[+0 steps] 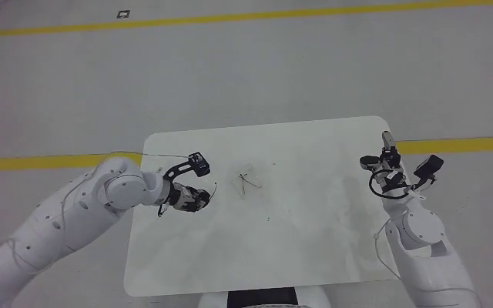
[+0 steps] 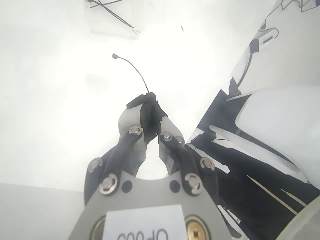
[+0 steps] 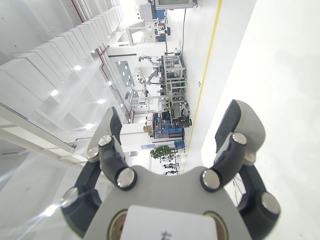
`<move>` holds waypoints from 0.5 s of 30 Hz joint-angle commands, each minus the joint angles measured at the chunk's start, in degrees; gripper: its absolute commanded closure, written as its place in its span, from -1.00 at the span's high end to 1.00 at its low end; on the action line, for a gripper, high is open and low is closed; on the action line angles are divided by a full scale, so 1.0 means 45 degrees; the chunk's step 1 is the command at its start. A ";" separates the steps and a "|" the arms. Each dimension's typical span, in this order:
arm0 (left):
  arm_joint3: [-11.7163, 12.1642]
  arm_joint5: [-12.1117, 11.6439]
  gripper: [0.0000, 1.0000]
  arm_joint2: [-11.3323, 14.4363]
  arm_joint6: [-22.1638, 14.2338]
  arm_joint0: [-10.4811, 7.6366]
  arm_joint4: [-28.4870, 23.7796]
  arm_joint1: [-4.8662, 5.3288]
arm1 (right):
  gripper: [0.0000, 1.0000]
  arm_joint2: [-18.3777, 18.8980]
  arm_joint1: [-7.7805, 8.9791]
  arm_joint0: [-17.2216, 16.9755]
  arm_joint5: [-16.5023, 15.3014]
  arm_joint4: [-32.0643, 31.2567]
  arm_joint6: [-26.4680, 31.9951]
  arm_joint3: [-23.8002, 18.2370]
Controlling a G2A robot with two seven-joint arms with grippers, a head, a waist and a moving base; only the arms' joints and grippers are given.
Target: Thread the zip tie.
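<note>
My left gripper [image 2: 150,101] is shut on a thin black zip tie [image 2: 132,68]; the tie curves out past the fingertips and ends in its small square head. From above, the left gripper [image 1: 202,199] is over the table's left part, with the zip tie [image 1: 213,189] sticking out toward the middle. A little farther toward the centre lie several loose black zip ties [image 1: 246,182], crossed over each other [image 2: 110,8]. My right gripper [image 3: 172,123] stands open with nothing between its pads, raised at the table's right edge [image 1: 387,150] and facing away from the table.
The white table [image 1: 308,231] has rounded corners and a few small dark specks [image 2: 182,28]. Yellow floor lines [image 1: 46,162] run beside and behind it.
</note>
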 commanded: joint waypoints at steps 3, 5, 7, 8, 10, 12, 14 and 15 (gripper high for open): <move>-0.0014 0.0000 -1.00 0.0773 0.0943 -0.0307 0.0096 0.0054 | 1.00 0.0000 0.0000 0.0000 0.0000 0.0000 0.0000 0.0000; 0.0021 0.0000 -1.00 0.1037 0.1278 -0.0431 0.0154 0.0065 | 1.00 0.0000 0.0000 0.0000 0.0000 0.0000 0.0000 0.0000; 0.0021 0.0000 -1.00 0.1037 0.1278 -0.0431 0.0154 0.0065 | 1.00 0.0000 0.0000 0.0000 0.0000 0.0000 0.0000 0.0000; 0.0021 0.0000 -1.00 0.1037 0.1278 -0.0431 0.0154 0.0065 | 1.00 0.0000 0.0000 0.0000 0.0000 0.0000 0.0000 0.0000; 0.0021 0.0000 -1.00 0.1037 0.1278 -0.0431 0.0154 0.0065 | 1.00 0.0000 0.0000 0.0000 0.0000 0.0000 0.0000 0.0000; 0.0021 0.0000 -1.00 0.1037 0.1278 -0.0431 0.0154 0.0065 | 1.00 0.0000 0.0000 0.0000 0.0000 0.0000 0.0000 0.0000; 0.0269 0.0049 -1.00 0.1037 0.1530 -0.0333 0.0097 0.0051 | 1.00 0.0000 0.0000 0.0000 0.0000 0.0000 0.0000 0.0000; 0.0611 0.0026 -1.00 0.1019 0.1612 -0.0279 -0.0047 0.0039 | 1.00 0.0000 0.0000 0.0000 0.0000 0.0000 0.0000 0.0000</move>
